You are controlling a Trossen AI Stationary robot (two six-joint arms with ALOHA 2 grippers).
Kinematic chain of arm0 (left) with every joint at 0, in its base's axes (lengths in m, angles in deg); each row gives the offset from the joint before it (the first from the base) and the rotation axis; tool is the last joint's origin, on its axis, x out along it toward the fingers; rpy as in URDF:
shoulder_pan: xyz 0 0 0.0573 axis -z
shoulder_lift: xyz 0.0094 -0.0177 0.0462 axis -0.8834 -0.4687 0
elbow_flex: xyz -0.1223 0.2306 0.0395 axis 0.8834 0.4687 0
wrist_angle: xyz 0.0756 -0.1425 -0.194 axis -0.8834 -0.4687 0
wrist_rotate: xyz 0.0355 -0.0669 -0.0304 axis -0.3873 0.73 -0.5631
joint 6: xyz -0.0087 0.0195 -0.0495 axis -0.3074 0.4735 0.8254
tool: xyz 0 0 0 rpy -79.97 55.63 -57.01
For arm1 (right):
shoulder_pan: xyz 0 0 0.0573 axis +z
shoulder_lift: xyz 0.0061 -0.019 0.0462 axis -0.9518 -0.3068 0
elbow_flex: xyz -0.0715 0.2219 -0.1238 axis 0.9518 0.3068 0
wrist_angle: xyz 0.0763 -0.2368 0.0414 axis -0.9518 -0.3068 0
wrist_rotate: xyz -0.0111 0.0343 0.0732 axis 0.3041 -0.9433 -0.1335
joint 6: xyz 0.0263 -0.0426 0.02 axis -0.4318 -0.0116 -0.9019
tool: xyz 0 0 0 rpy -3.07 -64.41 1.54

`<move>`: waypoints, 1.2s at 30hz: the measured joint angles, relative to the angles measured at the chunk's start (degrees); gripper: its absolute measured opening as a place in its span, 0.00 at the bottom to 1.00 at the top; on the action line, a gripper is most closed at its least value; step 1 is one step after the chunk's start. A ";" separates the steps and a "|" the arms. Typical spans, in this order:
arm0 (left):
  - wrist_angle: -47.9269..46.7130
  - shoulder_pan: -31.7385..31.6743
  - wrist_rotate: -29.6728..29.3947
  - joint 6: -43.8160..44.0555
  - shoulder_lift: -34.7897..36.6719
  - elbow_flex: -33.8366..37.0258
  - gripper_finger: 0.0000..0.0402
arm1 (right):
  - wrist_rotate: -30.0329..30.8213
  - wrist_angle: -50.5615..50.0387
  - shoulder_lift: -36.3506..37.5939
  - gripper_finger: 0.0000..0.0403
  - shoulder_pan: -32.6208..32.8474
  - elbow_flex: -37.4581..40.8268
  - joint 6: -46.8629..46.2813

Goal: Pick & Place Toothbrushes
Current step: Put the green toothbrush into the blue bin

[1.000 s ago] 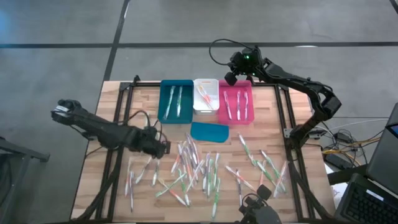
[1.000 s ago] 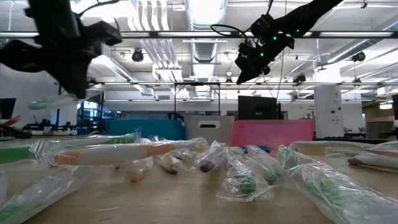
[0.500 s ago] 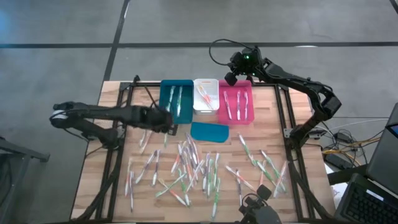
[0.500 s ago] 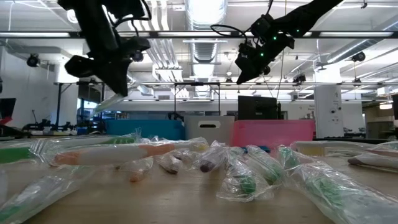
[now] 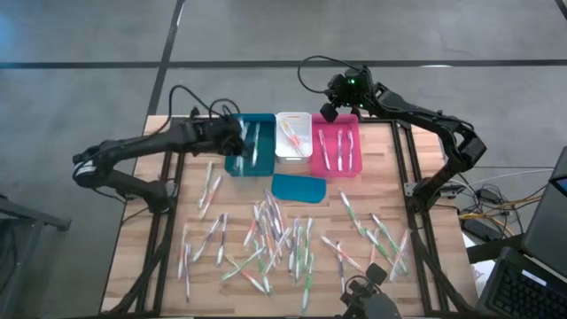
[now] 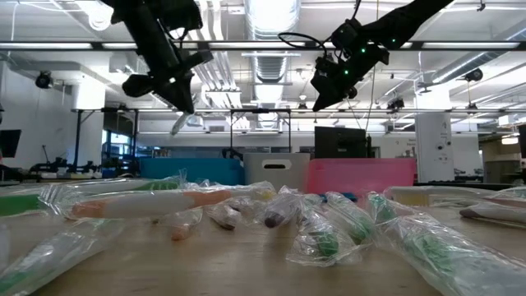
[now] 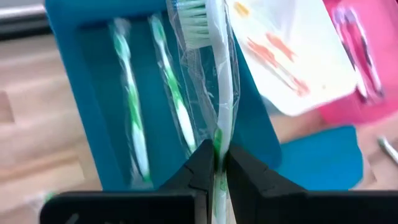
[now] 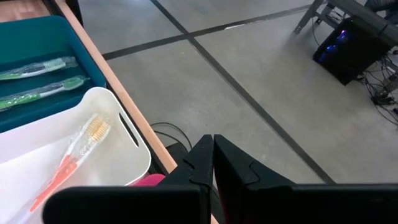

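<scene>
left gripper clamped on a wrapped green toothbrush, held over teal bin | two green brushes lie in that bin | right gripper closed, empty, above pink bin | loose toothbrushes scattered on table

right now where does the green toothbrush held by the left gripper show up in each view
High view: green toothbrush at the left gripper, over the teal bin.
Low view: hangs from the gripper at upper left.
Left wrist view: upright in the centre, clamped between the fingers.
Right wrist view: not in it.
Shared landmark: the teal bin.
</scene>
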 joint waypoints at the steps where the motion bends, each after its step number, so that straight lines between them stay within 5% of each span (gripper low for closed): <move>1: -0.07 -1.02 0.02 -1.04 -0.68 -0.64 0.08 | 0.00 0.02 0.00 0.02 0.00 0.00 0.02; 11: -0.88 -8.30 1.13 -9.74 -12.74 -10.35 0.08 | 0.00 0.04 0.00 0.02 0.00 0.04 -0.09; 26: -13.91 -12.36 3.93 -7.66 -33.63 -27.96 0.08 | 0.00 -0.01 -0.02 0.02 0.00 0.55 0.50; 36: -15.39 -13.02 3.89 -5.25 -39.12 -29.40 0.08 | 0.01 -0.05 -0.02 0.02 0.00 0.66 0.50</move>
